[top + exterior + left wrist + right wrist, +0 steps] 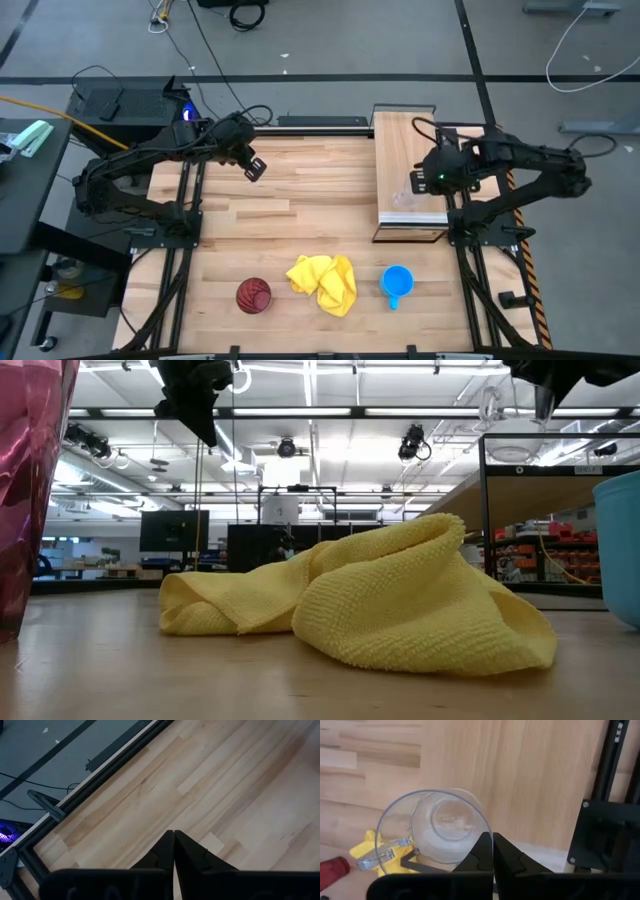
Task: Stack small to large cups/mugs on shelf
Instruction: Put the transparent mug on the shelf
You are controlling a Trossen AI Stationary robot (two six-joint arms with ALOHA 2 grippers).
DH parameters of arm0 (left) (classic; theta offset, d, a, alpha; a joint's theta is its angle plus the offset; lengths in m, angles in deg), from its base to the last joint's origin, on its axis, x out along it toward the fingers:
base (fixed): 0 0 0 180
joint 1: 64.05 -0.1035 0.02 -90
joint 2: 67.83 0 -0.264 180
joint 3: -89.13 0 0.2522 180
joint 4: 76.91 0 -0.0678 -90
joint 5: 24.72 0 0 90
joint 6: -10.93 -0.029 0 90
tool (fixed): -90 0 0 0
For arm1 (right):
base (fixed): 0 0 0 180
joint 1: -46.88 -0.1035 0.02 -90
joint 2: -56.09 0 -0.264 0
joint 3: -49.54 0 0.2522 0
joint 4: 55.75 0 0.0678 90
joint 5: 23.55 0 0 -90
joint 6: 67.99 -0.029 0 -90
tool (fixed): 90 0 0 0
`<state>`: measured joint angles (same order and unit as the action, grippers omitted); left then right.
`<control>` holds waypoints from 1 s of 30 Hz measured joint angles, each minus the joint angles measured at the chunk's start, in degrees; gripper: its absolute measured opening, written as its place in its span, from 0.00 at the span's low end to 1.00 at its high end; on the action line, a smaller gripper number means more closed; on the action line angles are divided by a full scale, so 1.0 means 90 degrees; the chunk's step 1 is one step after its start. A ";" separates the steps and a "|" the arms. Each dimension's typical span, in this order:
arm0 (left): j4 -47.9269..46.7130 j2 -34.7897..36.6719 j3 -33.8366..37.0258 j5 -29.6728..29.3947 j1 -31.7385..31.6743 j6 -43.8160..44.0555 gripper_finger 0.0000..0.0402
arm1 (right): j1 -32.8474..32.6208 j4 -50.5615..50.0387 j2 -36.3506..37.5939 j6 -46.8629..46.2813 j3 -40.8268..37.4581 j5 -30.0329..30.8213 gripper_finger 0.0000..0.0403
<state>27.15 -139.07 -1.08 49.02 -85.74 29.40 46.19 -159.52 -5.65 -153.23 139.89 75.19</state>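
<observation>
The right gripper [493,845], its two dark fingers pressed together with nothing between them, hangs just above the small clear plastic cup with a handle [437,832], which stands upright near the front end of the long light-wood shelf [402,140] on the right side of the table. In the right wrist view the closed fingertips sit over the cup's rim on the side away from its handle, though whether they touch it cannot be told. With the fingers that close to the thin wall, a sideways or downward move could, by this reading, knock the light cup over or push it off the shelf's pale front edge.

Across the table the left gripper [254,168], also closed and empty, hovers above bare butcher-block tabletop [290,210] near the back.

Along the table's front edge stand the dark red ribbed tumbler [253,295] and the bright blue mug with handle [396,283], well apart, with a crumpled yellow cloth [324,281] between them. Neither is on the shelf yet; the cloth lies just beside the mug and could snag a reaching gripper.
</observation>
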 joint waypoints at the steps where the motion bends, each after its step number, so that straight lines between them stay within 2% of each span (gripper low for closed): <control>1: 0.0005 0.0000 0.0000 0.0000 0.0000 0.0026 0.05 | -0.0047 -0.0001 0.0000 -0.0065 -0.0047 0.0004 0.00; 14: 0.0023 0.0000 0.0000 0.0000 0.0000 -0.0030 0.04 | -0.0194 0.0000 -0.0012 -0.0503 -0.0172 0.0743 0.00; 21: 0.0025 0.0000 0.0000 -0.0002 0.0000 -0.0038 0.06 | -0.0017 0.0002 -0.0015 -0.0266 -0.0175 0.0735 0.00; 24: 0.0076 0.0000 0.0000 0.0000 0.0000 -0.0123 0.05 | 0.0258 0.0000 -0.0015 -0.0003 -0.0175 0.0708 0.00; 30: 0.0072 0.0000 0.0000 0.0005 0.0000 -0.0123 0.03 | 0.0289 0.0002 -0.0029 0.0239 -0.0175 0.0522 0.00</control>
<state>27.80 -139.07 -1.08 49.07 -85.74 28.29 48.79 -159.50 -5.91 -151.08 138.32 79.88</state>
